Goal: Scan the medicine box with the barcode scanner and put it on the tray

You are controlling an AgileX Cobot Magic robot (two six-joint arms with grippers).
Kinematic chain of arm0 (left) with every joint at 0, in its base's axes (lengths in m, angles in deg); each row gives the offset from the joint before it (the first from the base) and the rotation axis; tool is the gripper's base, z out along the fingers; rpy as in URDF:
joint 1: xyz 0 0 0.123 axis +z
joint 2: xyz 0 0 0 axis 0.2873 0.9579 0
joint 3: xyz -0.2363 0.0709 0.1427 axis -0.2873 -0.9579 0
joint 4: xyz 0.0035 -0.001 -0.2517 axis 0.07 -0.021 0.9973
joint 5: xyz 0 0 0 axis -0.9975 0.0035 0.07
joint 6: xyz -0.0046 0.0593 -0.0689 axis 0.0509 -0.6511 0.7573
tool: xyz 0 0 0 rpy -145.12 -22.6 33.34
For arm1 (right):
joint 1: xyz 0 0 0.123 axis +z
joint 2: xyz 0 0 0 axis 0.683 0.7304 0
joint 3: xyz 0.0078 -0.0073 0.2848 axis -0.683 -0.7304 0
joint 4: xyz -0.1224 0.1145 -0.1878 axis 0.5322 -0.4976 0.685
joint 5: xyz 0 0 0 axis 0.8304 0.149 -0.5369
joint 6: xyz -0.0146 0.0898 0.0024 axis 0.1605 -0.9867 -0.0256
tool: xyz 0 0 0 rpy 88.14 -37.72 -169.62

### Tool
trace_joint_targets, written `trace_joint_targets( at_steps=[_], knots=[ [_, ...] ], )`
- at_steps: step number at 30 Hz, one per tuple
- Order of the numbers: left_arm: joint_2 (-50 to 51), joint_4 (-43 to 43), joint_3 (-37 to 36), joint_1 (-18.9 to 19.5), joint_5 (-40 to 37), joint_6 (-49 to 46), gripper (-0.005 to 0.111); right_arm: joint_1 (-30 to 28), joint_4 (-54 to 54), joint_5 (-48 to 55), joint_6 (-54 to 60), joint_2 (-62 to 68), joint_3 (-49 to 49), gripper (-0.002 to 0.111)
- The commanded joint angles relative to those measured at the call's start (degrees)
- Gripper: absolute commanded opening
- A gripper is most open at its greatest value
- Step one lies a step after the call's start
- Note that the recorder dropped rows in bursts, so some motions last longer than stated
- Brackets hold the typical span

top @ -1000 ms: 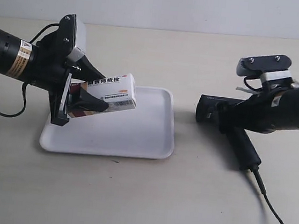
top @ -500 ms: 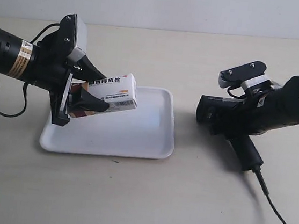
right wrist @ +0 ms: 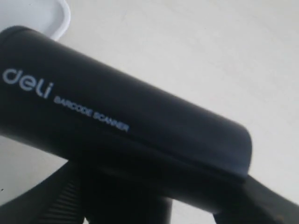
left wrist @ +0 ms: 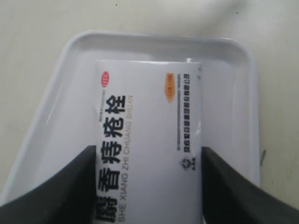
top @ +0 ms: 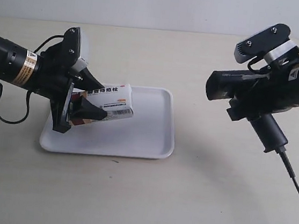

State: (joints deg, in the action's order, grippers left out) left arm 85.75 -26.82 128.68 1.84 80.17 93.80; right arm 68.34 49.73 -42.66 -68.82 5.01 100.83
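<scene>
The medicine box (top: pixel 107 101), white with a dark red end and black lettering, is held just over the tray (top: pixel 141 138); in the left wrist view the medicine box (left wrist: pixel 148 140) sits between two black fingers (left wrist: pixel 70 186). My left gripper (top: pixel 85 107) is shut on it above the tray (left wrist: pixel 233 93). The black barcode scanner (top: pixel 233 84) is lifted off the table, its head pointing toward the box. My right gripper (top: pixel 250 104) is shut on its handle. The right wrist view is filled by the barcode scanner (right wrist: pixel 121 126) head, with a tray (right wrist: pixel 46 14) corner beyond.
The scanner's thin black cable (top: pixel 295 182) trails down to the table at the exterior view's right. A looped black cable (top: pixel 1 111) hangs under the arm at the exterior view's left. Beige tabletop (top: pixel 129 196) surrounds the tray.
My right gripper has lifted the scanner off the table and raised its head toward the box. My left gripper has lowered the box slightly toward the tray.
</scene>
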Motion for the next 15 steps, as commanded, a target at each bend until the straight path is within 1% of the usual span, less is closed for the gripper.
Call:
trace_joint_targets(
  at_steps=[1,2,4,5,6,7,9,10,11,12,13,15],
  knots=[
    [1.01,0.86,0.34,-0.08,0.48,0.63,0.0,0.11,0.07,-7.31,-2.21,5.22,0.47,0.0],
    [1.52,1.83,0.34,-0.08,-0.02,0.72,0.0,0.11,0.07,-8.39,-2.69,6.51,0.47,0.0],
    [3.78,3.98,0.34,-0.08,-3.42,0.86,0.0,0.11,-2.63,-9.51,-5.09,10.51,0.47,0.0],
    [5.53,6.69,0.34,-0.08,-7.69,0.86,0.0,0.11,-2.78,-10.31,-6.04,12.48,0.47,0.0],
    [6.84,9.27,0.34,-0.08,-10.16,0.86,0.0,0.11,-2.78,-12.12,-6.04,13.84,0.47,0.0],
    [7.24,9.52,0.34,-0.08,-10.27,0.65,0.0,0.11,-2.78,-13.36,-6.04,14.5,0.47,0.0],
    [7.64,9.39,0.87,-0.31,-10.27,0.63,0.006,0.11,-3.84,-15.34,-6.04,16.09,0.47,0.0],
    [7.64,9.39,0.87,-0.56,-10.27,0.74,0.018,0.11,-3.84,-15.75,-6.04,17.09,0.47,0.001],
    [7.64,9.49,0.87,-0.72,-10.27,0.74,0.027,0.11,-3.84,-16.06,-6.04,17.56,0.47,0.003],
    [7.64,9.61,0.87,-0.72,-10.38,0.74,0.048,0.11,-3.84,-16.33,-6.04,18.61,0.47,0.011],
    [7.64,9.61,0.87,-0.72,-10.25,1.32,0.056,0.11,-3.84,-16.57,-6.04,18.94,0.47,0.015],
    [7.64,9.28,0.87,-0.72,-9.11,2.9,0.075,0.11,-4.54,-16.73,-6.04,19.51,0.47,0.027]
  ],
)
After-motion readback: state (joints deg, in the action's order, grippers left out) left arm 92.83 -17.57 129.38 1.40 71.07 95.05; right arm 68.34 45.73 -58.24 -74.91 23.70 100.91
